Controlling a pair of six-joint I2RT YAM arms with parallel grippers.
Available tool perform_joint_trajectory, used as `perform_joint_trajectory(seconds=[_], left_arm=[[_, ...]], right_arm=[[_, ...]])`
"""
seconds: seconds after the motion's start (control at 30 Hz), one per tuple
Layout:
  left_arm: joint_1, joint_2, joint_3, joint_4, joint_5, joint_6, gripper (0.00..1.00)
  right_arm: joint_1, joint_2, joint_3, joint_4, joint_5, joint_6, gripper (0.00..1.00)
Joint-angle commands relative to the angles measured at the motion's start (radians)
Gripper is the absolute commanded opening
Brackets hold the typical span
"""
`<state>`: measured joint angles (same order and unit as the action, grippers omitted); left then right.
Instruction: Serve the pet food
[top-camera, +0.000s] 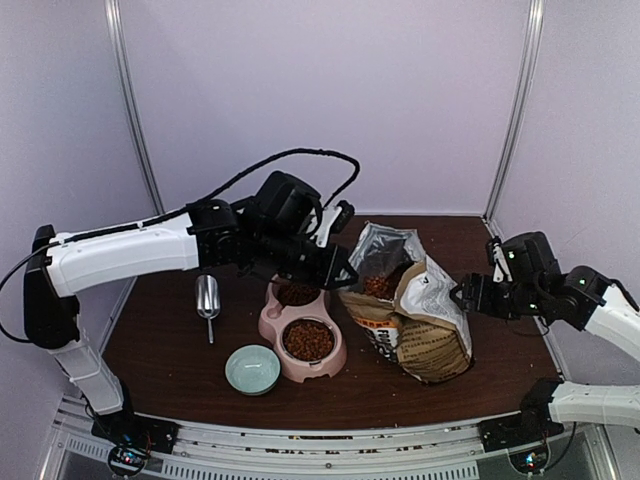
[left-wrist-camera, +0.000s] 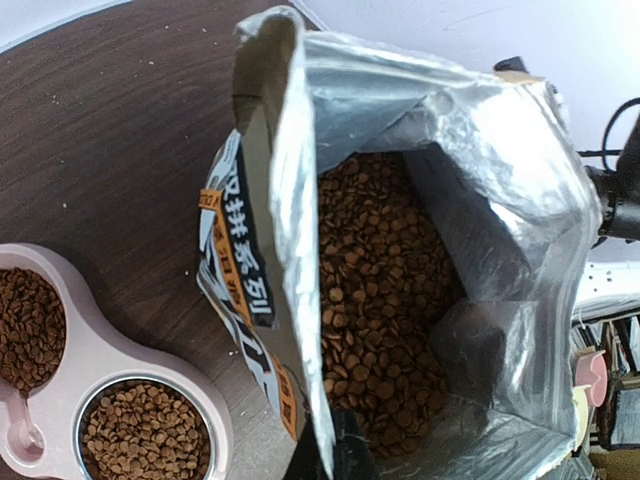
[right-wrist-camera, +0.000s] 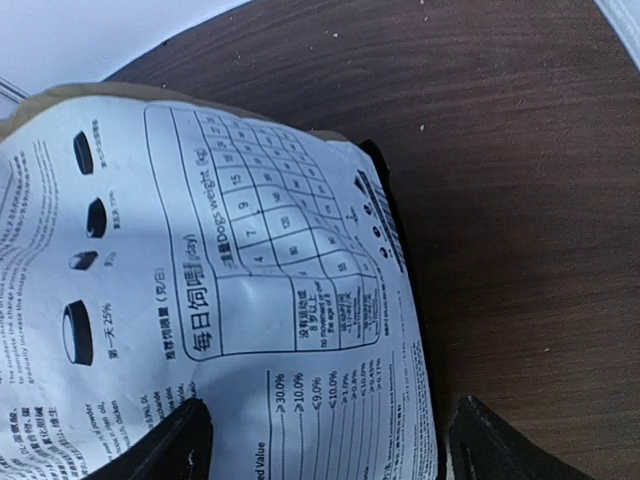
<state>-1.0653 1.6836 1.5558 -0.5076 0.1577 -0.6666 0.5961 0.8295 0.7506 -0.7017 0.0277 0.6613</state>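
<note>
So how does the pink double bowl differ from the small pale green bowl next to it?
The pink double bowl has two compartments; the pale green bowl has one. Both pink compartments hold pet food; the green one is empty. The pink one is also larger. Both stand upright on the table.

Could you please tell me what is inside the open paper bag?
Reddish-brown kibble lies in the bag, against its silver foil lining. How deep it goes cannot be seen, because the top pellets cover everything beneath.
</note>
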Motion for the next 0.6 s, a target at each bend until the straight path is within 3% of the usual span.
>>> perform_joint_trajectory(seconds=[0.0,0.3,0.57], left_arm=[[0.014,-0.059,0.176,0.101,0.096,0.132,0.0],[0.026,0.003,0.26,0.098,0.181,0.188,0.0],[0.024,0.079,0.335,0.127,0.276,0.198,0.0]], right_arm=[[0.08,0.018,-0.072,0.087,-0.117,0.073,0.83],[0.215,-0.005,-0.093,0.113,-0.152,0.098,0.82],[0.319,-0.009,-0.133,0.259,-0.214,0.14,0.83]])
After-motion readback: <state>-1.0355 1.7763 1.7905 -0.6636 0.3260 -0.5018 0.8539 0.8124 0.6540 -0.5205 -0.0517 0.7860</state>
